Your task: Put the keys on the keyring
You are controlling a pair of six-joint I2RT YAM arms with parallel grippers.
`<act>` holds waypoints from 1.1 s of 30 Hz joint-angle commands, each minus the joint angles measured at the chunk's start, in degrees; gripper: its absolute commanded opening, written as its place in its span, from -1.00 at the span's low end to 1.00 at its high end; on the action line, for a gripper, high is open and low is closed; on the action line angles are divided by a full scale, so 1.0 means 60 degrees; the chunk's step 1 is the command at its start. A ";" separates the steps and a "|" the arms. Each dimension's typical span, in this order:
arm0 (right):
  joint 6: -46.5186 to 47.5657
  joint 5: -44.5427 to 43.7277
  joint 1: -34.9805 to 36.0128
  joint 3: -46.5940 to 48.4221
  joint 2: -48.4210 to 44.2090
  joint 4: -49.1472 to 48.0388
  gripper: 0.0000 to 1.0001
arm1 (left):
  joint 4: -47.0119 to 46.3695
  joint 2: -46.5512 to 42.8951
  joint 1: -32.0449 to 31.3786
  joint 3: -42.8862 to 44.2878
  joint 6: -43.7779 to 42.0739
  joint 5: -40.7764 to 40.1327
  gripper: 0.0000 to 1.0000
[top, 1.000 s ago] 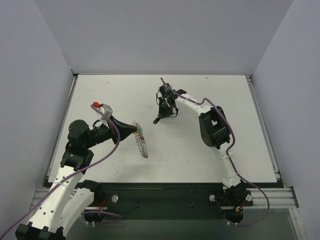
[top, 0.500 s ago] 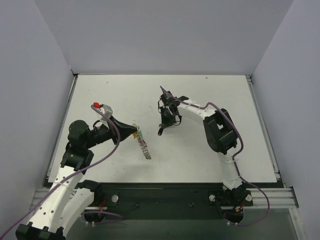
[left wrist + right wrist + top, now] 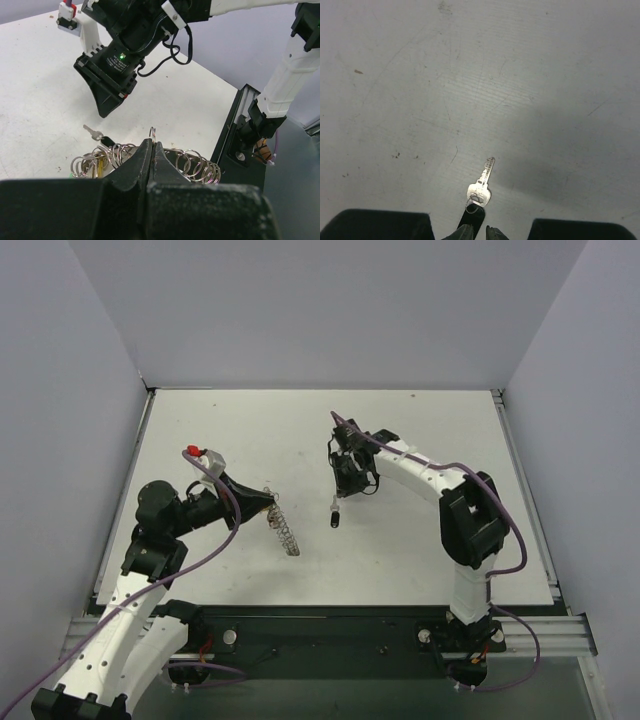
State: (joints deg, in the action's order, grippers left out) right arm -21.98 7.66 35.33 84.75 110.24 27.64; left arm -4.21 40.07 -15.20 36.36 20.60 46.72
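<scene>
The table (image 3: 430,550) leaves us plenty of bare surface. The upper band of the top view is free, with walls at the back and both sides and the rail (image 3: 400,625) along the bottom. The tight spot is the middle of the frame, where the two arms reach toward each other. If either swings wide there, we think the claws could knock together.

The left gripper (image 3: 268,502) is clamped fully closed on the keyring (image 3: 286,532), centre-left in the top view. The ring juts from the jaws toward the lower middle. Only its rim is pinched, so we judge it could twist or swing when a key is pushed against the coil.

The right gripper (image 3: 480,233), just right of centre in the top view, has its jaws a narrow slit apart. The black-headed key (image 3: 481,186) sits right at its tips, low centre in the right wrist view, with the blade pointing up-frame. From the left wrist view it seems to be just beneath that claw. We cannot tell whether the tips have hold of the head. If they do not, a lift would leave it behind, and a close on so flat a thing could skid it aside.
</scene>
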 commanded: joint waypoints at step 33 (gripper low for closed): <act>0.0587 -0.1848 0.1289 0.0963 0.1564 0.0828 -0.47 | -0.1101 -0.0029 0.0058 0.0107 0.0244 0.0285 -1.00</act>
State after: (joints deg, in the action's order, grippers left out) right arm -17.93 -2.22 43.18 88.60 118.93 30.52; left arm -5.45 40.36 -15.22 36.34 21.47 47.27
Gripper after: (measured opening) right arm 0.298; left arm 0.023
